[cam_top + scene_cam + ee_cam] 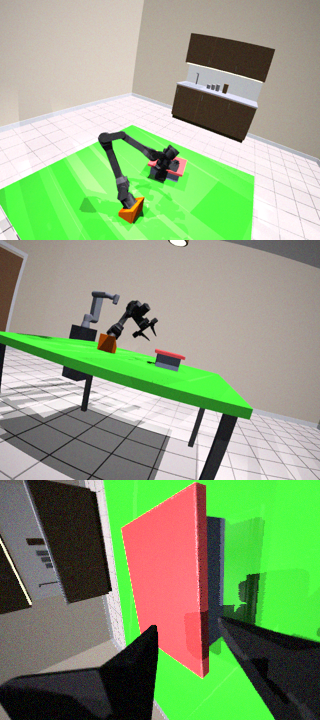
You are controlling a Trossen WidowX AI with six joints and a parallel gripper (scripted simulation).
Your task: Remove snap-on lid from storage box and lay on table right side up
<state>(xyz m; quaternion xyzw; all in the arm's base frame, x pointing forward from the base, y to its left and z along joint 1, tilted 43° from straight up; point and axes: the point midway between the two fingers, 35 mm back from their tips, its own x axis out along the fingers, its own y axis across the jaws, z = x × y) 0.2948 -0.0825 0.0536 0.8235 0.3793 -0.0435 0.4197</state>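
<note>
The red lid [182, 165] [170, 354] [167, 570] lies flat on top of the dark blue-grey storage box [172, 177] [168, 362] [215, 565], its edges overhanging the walls. The box stands upright on the green table [219, 201] [103, 365] [290, 535]. My gripper [152, 338] [187, 626] is open with nothing between its fingers. In the exterior view it hangs above the table, up and to the left of the lid, fingers pointing down towards it. In the wrist view the fingertips show over the near end of the lid. In the top view the arm covers part of the lid and box.
The arm stands on an orange wedge-shaped base [129, 213] [107, 343] on the table. Behind the table, a grey arm [96, 308] stands on a black pedestal [82, 332]. Dark kitchen cabinets [213, 111] stand by the far wall, well away from the table.
</note>
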